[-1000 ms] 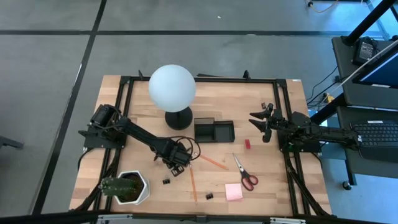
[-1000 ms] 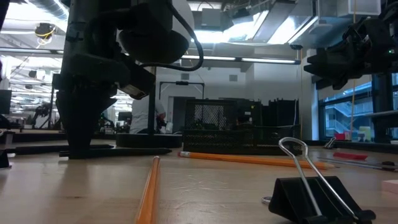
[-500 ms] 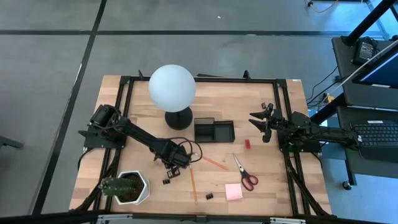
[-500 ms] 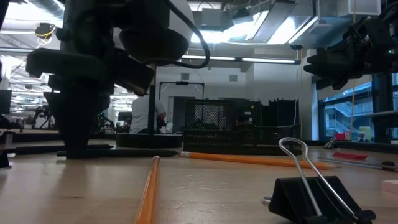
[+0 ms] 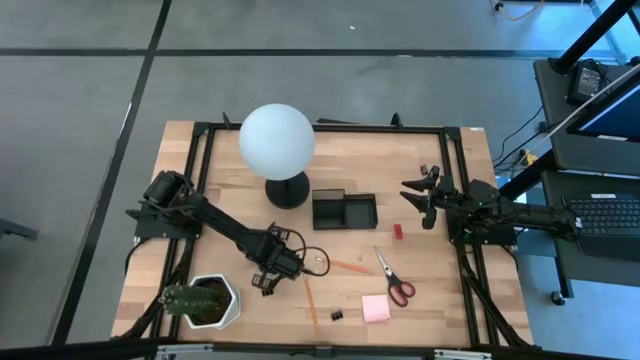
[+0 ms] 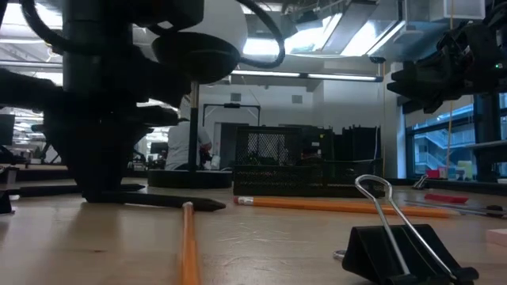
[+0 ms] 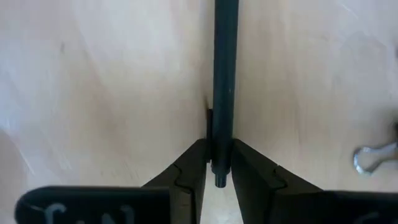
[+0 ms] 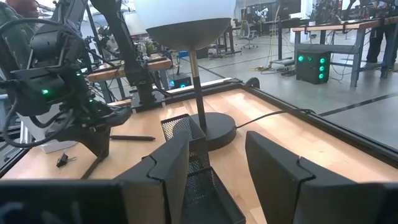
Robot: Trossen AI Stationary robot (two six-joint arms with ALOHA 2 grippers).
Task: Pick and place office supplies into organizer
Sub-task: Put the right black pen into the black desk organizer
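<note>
Two dark fingers of the left gripper (image 7: 217,177) pinch the tail end of a black pen (image 7: 224,81), low centre in the wrist view, lying flat on the tabletop (image 7: 93,93). Slim, smooth and light, it looks stiff but slippery; an end grip may let it swivel. The right gripper (image 5: 424,200), jaws open and empty, waits at right near the organizer (image 5: 345,211).

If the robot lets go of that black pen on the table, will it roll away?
Probably a bit. The black pen looks round and smooth, lying flat on the wooden table, so it may roll sideways. It looks stiff and thin, so likely light. The left pincer sits around its end, which might make it swing when lifted.
</note>
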